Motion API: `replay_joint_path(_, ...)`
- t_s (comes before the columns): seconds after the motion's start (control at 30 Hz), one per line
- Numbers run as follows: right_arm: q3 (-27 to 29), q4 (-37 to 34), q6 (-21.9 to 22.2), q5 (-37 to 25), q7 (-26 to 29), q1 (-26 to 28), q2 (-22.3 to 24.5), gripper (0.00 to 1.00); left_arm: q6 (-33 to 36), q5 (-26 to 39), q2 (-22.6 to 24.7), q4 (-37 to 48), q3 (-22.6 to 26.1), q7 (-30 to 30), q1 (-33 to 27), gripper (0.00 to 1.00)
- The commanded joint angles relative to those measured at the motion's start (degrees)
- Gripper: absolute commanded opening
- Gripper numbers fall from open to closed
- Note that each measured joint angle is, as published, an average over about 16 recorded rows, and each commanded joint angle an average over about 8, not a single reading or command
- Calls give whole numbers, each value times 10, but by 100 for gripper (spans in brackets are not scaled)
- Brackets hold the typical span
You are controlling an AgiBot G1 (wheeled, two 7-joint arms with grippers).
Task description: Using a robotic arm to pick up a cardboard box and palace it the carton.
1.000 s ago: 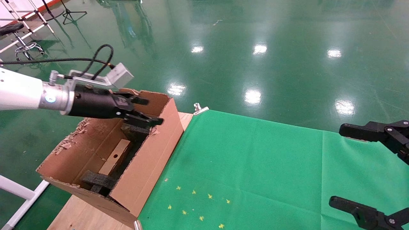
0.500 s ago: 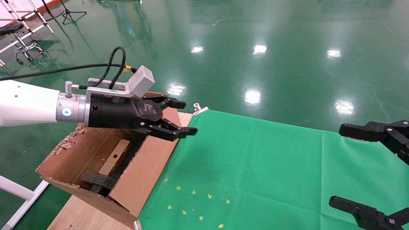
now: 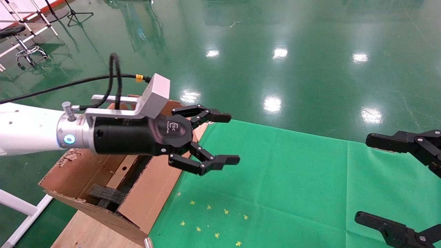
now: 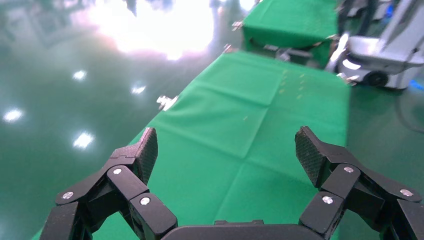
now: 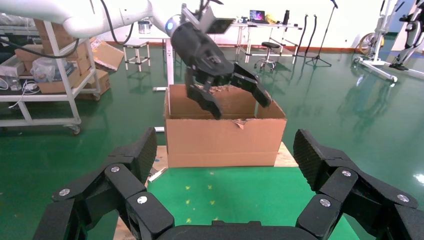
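Observation:
The large brown carton (image 3: 151, 193) with torn flaps stands at the table's left end; it also shows in the right wrist view (image 5: 200, 145). The small cardboard box (image 3: 119, 174) lies inside it, hole side up, next to black foam (image 3: 105, 194). My left gripper (image 3: 232, 138) on the white arm is open and empty. It hovers above the carton's right wall, fingers pointing out over the green cloth. The left wrist view (image 4: 226, 142) shows only cloth between its fingers. It also shows in the right wrist view (image 5: 240, 106). My right gripper (image 3: 373, 181) is open and empty at the right edge.
A green cloth (image 3: 275, 179) with small yellow star marks (image 3: 213, 220) covers the table right of the carton. Bare wood (image 3: 86, 230) shows under the carton. A white frame (image 3: 20, 206) stands at the lower left. The glossy green floor lies beyond.
My left gripper has risen out of the carton and moved right, over its wall toward the cloth, open and empty. The small box stays in the carton. The right arm has not moved.

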Motion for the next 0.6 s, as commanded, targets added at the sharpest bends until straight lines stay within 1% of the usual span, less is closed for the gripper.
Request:
replay_joint_path(0.03, 0, 0, 0, 0, 0, 0, 0, 100, 4, -14, 0, -17, -16, 4, 17, 100)
replay_joint_path(0.37, 0, 0, 0, 0, 0, 0, 0, 100, 24, -78, -2, -97, -92, 25, 95, 100)
replay_joint_path(0.6, 0, 0, 0, 0, 0, 0, 0, 100, 33, -109, -2, -135, -128, 34, 132, 100)
